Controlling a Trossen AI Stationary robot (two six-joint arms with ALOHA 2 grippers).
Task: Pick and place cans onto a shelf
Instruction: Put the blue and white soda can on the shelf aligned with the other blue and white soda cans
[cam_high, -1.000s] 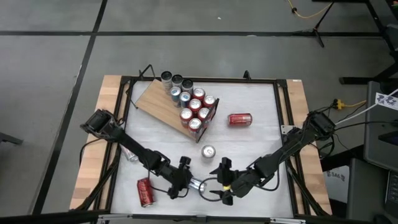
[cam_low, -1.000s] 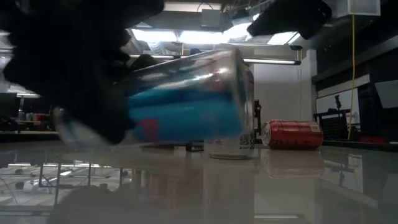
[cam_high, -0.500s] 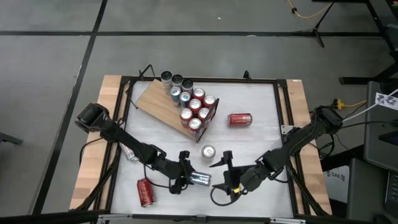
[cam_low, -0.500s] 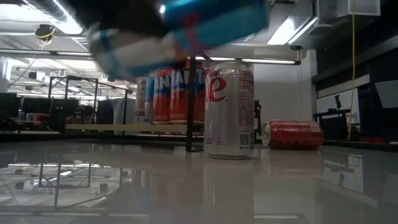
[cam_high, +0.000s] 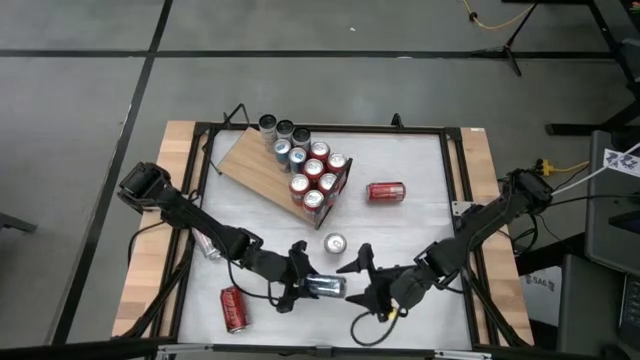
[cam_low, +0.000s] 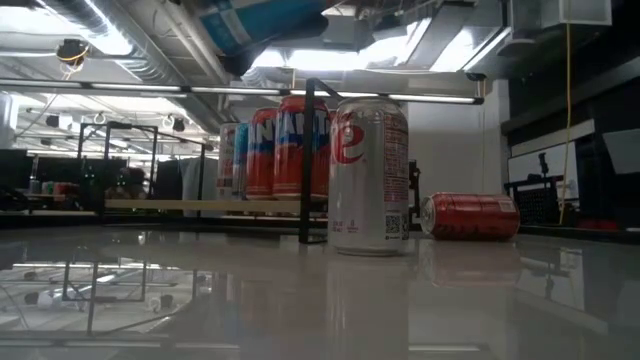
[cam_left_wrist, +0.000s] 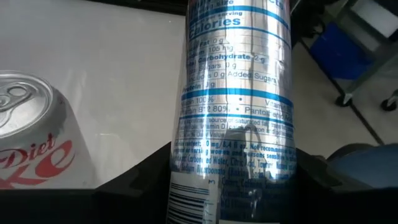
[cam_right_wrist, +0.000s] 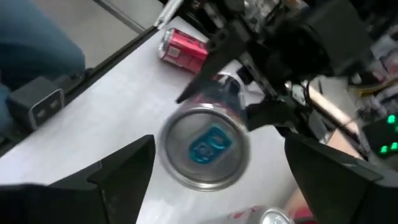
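The left gripper (cam_high: 300, 282) has its jaws clamped partway round a slim blue-and-silver drink can (cam_high: 325, 287), holding it on its side above the white tabletop (cam_high: 410, 160) near the front edge; in the left wrist view the can's printed barrel (cam_left_wrist: 233, 106) runs lengthwise between the dark fingers. The right gripper (cam_high: 362, 280) stands just off the can's free end with its jaws spread wide and nothing in them; its wrist view looks straight at the can's shiny top (cam_right_wrist: 205, 149).

This looks like a hand-over or a re-grip. It would go best if the right jaws closed squarely across the barrel, well in from the rim, before the left lets go.

An upright silver diet-cola can (cam_high: 334, 244) stands just behind, so the swing should clear it. The light-brown wooden shelf (cam_high: 250, 165) lies toward the back left corner, red and silver cans (cam_high: 313, 178) crowding its right end. One red can (cam_high: 385, 192) lies toppled to the shelf's right, another (cam_high: 232, 308) near the front left corner.
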